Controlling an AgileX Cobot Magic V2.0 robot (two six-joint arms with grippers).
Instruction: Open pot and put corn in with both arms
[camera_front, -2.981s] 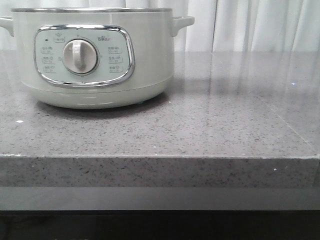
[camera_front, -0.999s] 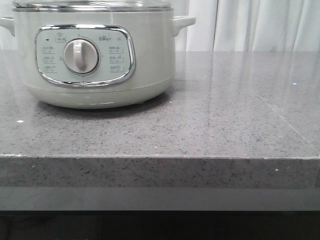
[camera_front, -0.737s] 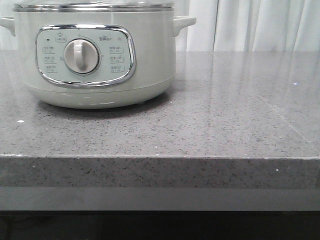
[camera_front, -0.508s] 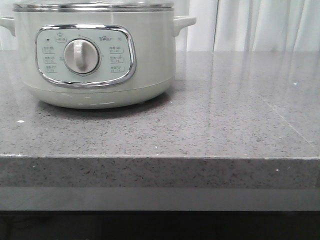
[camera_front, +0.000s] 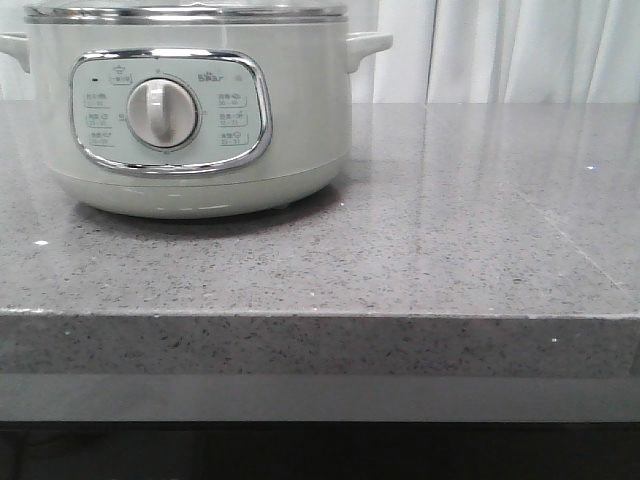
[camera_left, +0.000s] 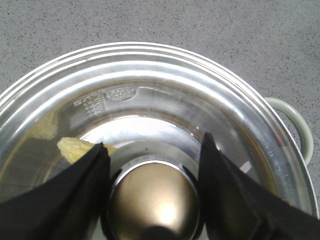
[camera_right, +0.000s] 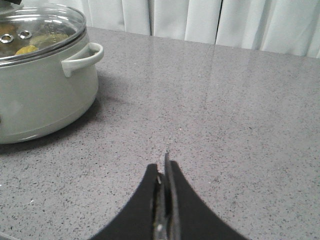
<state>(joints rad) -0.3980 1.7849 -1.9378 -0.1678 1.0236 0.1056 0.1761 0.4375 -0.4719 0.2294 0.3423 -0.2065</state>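
The pale grey-green pot stands at the left on the grey counter, its chrome-rimmed glass lid resting on the rim. In the left wrist view my left gripper is over the lid, its two black fingers close against either side of the round metal knob. The yellow corn lies inside the pot and shows through the glass. My right gripper is shut and empty, above bare counter to the right of the pot. The corn shows faintly under the lid there.
The grey speckled counter runs right of the pot to its front edge. White curtains hang behind. The pot's side handle sticks out toward the right gripper.
Three seconds ago the pot's top showed no lid. The lid has come down onto the rim and settled. The lid has not moved in the last half second.
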